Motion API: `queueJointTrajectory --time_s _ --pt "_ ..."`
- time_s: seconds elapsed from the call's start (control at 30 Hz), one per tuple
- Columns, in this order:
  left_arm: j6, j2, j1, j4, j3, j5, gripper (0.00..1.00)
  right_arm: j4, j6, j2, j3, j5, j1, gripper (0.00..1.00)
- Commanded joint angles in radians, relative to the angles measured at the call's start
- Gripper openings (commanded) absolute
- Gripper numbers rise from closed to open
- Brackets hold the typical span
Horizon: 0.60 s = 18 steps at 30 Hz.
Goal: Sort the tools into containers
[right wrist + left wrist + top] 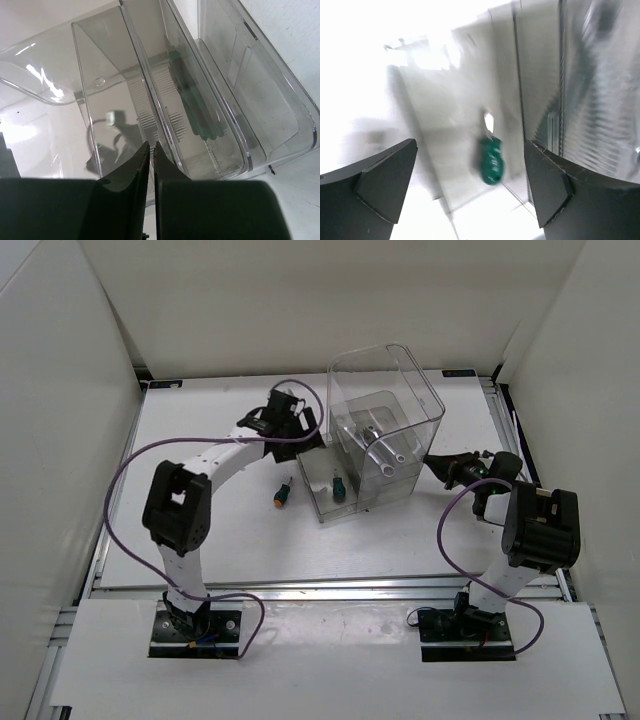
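Just ahead of my left gripper, framed between its wide-apart jaws, the green screwdriver lay in the low front compartment of the clear bin. The orange screwdriver lay on the table outside that compartment. My right gripper had its jaws shut beside a thin wall of the bin. Beyond them the dark-green pliers rested in an inner compartment, and the wrenches lay inside too.

Two screwdrivers, two wrenches, one pliers, one bin
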Motion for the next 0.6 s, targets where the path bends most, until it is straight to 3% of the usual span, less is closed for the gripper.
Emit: queueJointTrajectory --time_s 0.0,0.23,0.57 --pt "0.076 -0.184 0.017 -0.025 -0.01 -0.259 0.99 0.041 0.0 -0.008 0.0 -0.029 -0.004 0.1" --pt "0.225 -0.287 0.028 0.025 -0.329 -0.272 0.99 0.059 0.009 -0.002 -0.001 -0.031 -0.001 0.1" --pt "0.271 -0.299 0.025 0.074 -0.461 -0.227 0.98 0.063 0.012 -0.011 -0.009 -0.034 -0.003 0.1"
